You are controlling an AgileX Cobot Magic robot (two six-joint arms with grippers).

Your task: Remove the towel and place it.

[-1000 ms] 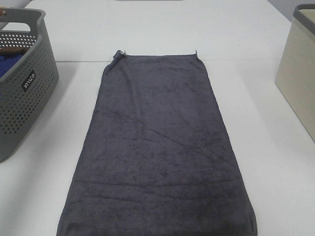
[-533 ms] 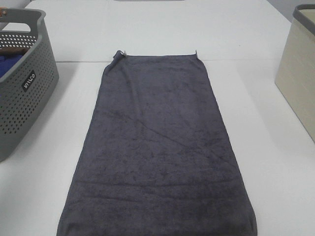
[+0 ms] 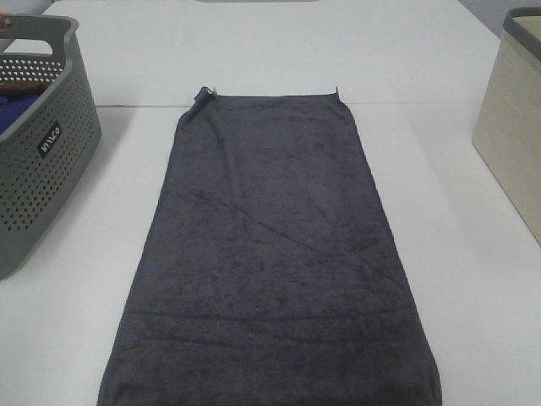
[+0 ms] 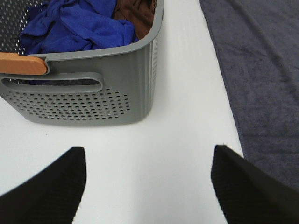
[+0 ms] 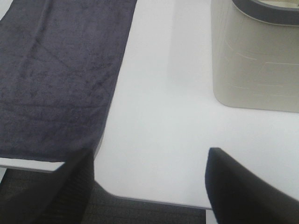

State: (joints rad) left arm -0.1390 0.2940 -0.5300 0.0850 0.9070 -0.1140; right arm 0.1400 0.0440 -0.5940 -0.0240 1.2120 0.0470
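The dark charcoal towel (image 3: 275,254) lies spread flat lengthwise down the middle of the white table (image 3: 456,254), its far hemmed end near the table seam. It also shows as a dark strip in the left wrist view (image 4: 261,79) and in the right wrist view (image 5: 56,74). My left gripper (image 4: 149,186) stands open over bare table between the basket and the towel's edge, nothing between its fingers. My right gripper (image 5: 149,186) is open near the table's front edge, beside the towel's near corner. Neither gripper appears in the exterior high view.
A grey perforated basket (image 3: 38,161) stands at the left, holding a blue cloth (image 4: 70,25) and a brown cloth (image 4: 138,11); it has an orange handle piece (image 4: 21,63). A beige bin (image 3: 511,118) with a grey rim stands at the right (image 5: 254,56).
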